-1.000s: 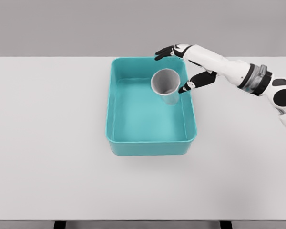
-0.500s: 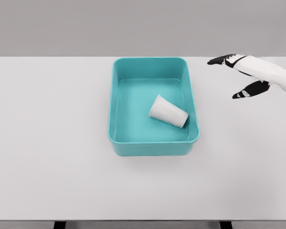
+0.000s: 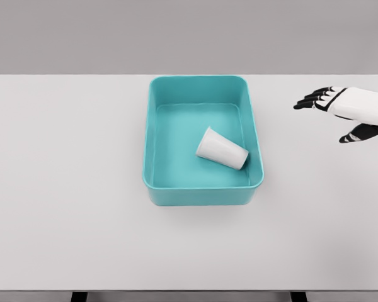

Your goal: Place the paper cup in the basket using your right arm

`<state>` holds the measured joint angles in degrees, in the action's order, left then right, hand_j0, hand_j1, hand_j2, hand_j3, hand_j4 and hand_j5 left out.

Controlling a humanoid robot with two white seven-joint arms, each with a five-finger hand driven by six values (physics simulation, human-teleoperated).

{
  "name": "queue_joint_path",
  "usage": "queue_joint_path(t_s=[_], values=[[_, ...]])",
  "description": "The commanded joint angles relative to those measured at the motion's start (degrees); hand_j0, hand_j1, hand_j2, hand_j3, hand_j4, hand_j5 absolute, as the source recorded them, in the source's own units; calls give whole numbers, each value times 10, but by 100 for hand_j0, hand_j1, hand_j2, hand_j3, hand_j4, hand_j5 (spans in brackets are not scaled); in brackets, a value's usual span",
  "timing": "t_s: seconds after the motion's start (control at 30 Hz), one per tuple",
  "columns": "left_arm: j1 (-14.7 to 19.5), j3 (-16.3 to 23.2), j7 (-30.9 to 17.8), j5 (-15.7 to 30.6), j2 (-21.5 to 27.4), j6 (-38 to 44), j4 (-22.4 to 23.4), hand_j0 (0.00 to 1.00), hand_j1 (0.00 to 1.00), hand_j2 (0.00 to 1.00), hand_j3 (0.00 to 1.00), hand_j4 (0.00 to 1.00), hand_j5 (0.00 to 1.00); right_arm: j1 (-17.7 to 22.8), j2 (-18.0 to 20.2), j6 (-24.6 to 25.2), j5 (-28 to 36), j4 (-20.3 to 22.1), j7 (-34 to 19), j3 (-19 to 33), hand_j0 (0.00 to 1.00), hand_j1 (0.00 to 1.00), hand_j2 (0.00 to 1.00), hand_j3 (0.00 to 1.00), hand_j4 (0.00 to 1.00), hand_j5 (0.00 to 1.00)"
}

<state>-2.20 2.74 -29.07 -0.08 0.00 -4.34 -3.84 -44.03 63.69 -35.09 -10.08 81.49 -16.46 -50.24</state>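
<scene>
While paper cup (image 3: 222, 149) lies in basket (image 3: 203, 189), robot hand (image 3: 340, 113) well apart

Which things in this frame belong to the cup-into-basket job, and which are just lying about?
Job:
- paper cup, on its side inside the basket
- basket, teal
- right hand, open, off to the right

Just there:
- table, white

The white right hand (image 3: 349, 112) is cut off at the wrist by the picture's right edge, its arm unseen. The white flat desk (image 3: 63, 189) runs past both side edges.
</scene>
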Motion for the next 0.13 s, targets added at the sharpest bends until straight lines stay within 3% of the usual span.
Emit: queue_joint_path(t_s=[0.0, 0.1], values=[[-1, -1, 0, 3, 0, 0, 1, 100, 100, 100, 100, 100, 100, 0, 1, 1, 2, 2, 0, 1, 100, 100, 100, 100, 100, 100], [-1, -5, 0, 26, 0, 0, 0, 100, 100, 100, 100, 100, 100, 1, 0, 1, 2, 2, 0, 1, 100, 100, 100, 100, 100, 100]])
